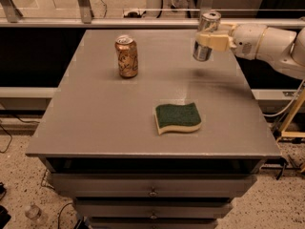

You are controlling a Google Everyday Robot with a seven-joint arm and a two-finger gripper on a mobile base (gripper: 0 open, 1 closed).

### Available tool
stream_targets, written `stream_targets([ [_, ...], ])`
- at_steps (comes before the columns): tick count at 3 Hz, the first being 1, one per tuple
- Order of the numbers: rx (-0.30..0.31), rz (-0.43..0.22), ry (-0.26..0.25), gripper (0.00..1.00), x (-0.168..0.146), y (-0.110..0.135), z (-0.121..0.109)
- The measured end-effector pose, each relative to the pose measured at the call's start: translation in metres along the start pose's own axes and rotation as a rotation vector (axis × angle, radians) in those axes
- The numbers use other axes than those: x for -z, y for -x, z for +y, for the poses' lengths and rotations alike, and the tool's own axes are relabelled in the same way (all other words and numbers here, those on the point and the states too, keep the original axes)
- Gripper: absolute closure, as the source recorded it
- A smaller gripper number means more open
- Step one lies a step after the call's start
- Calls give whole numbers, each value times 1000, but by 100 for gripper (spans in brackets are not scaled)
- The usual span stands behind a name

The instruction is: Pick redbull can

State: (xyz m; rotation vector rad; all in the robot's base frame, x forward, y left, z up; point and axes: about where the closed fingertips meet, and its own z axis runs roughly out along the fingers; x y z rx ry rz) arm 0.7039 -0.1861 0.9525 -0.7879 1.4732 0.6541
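The redbull can (206,36) is a slim silver can with a silver top, at the back right of the grey table (105,113). My gripper (213,40) comes in from the right on a white arm and is shut on the can's middle. The can hangs slightly tilted and lifted clear of the table top, with its shadow below it.
A shorter copper-orange can (127,56) stands upright at the back left of the table. A green and yellow sponge (177,118) lies front of centre. A glass railing runs behind the table. Drawers sit under the table's front edge.
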Motion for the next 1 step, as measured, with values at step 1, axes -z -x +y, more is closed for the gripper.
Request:
stream_targets([
  [1,8,9,41,100,1,25,6],
])
